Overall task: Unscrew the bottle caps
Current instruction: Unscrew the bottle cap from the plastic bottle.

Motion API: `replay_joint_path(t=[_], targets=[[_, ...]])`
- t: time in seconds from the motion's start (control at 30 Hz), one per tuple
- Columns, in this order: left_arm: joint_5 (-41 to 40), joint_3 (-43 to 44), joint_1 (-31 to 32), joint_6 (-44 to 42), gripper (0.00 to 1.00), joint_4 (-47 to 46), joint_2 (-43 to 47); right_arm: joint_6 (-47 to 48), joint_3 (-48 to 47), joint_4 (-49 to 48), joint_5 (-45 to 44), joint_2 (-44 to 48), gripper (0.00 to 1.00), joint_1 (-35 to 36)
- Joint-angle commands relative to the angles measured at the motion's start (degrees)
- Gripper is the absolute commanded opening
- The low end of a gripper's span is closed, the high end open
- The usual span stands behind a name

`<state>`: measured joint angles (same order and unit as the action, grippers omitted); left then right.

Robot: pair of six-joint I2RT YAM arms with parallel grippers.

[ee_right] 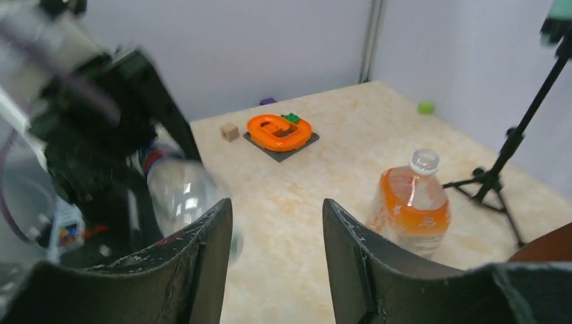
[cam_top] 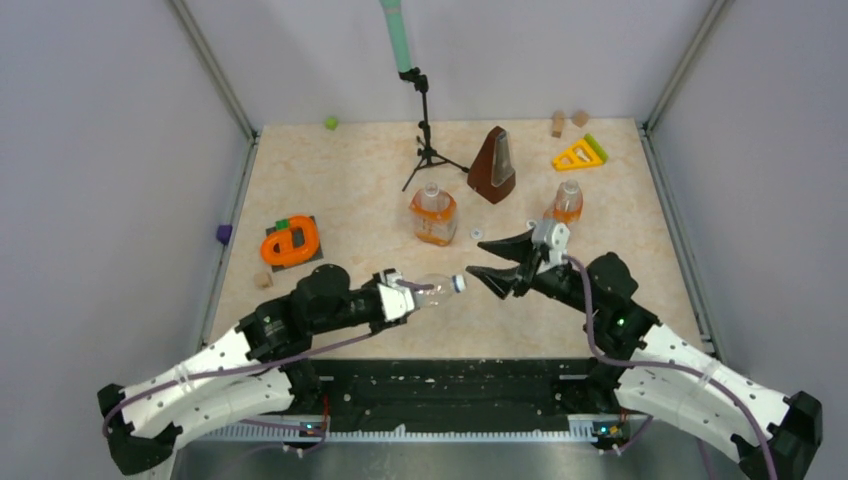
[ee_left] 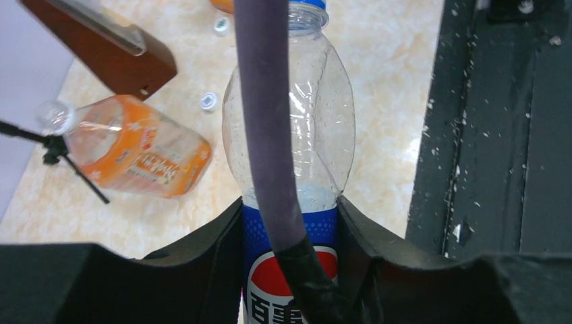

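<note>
My left gripper (cam_top: 408,296) (ee_left: 289,202) is shut on the blue-labelled clear bottle (cam_top: 432,288) (ee_left: 297,115), which it holds lying sideways above the table, neck to the right. My right gripper (cam_top: 484,263) (ee_right: 276,209) stands open just right of that neck with nothing between its fingers. In the right wrist view the clear bottle (ee_right: 181,189) is blurred beside the left finger, and I cannot tell whether it carries a cap. The squat orange bottle (cam_top: 433,216) (ee_left: 135,152) (ee_right: 411,202) and the slim orange bottle (cam_top: 567,203) stand upright behind. Two white caps (ee_left: 208,101) (ee_left: 220,25) lie loose on the table; the top view shows both caps (cam_top: 476,233).
A brown metronome (cam_top: 493,165) (ee_left: 108,47) and a black tripod (cam_top: 426,135) (ee_right: 512,148) stand at the back. A yellow triangle (cam_top: 580,153) and wooden blocks (cam_top: 557,123) lie at the back right. An orange ring toy (cam_top: 291,242) (ee_right: 278,131) sits at the left.
</note>
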<state>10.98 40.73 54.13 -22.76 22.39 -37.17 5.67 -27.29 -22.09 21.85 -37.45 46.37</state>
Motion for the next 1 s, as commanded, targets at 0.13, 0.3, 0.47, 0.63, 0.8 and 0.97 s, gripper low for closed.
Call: replay_joint_path(t=[0.13,0.3,0.47,0.63,0.8,0.97], targets=[[-32.1,-4.6,8.2,-8.8,0.0,-12.1,-0.3,-38.9,-14.2,17.6,-7.4,-10.1,0.49,0.4],[-34.6,-5.8,9.5,-10.6,0.0,-14.8,1.1,-44.9,-12.2,16.8,-3.8,-9.8,0.52,0.2],[-36.7,-6.1,10.0,-11.3,0.0,-14.8,0.9,-45.8,-12.9,20.9,-2.9,-10.6,0.54,-0.3],[-38.1,-5.8,10.1,-11.5,0.0,-14.5,0.9,-46.3,-12.0,19.3,3.0,-10.2,0.55,-0.8],[-39.7,-5.5,10.1,-11.5,0.0,-13.7,1.3,-45.0,-12.1,23.7,3.6,-8.5,0.56,-1.1],[-40.8,-5.3,10.1,-11.7,0.0,-12.8,1.6,-44.2,-11.8,26.0,3.8,-6.5,0.51,-1.5]])
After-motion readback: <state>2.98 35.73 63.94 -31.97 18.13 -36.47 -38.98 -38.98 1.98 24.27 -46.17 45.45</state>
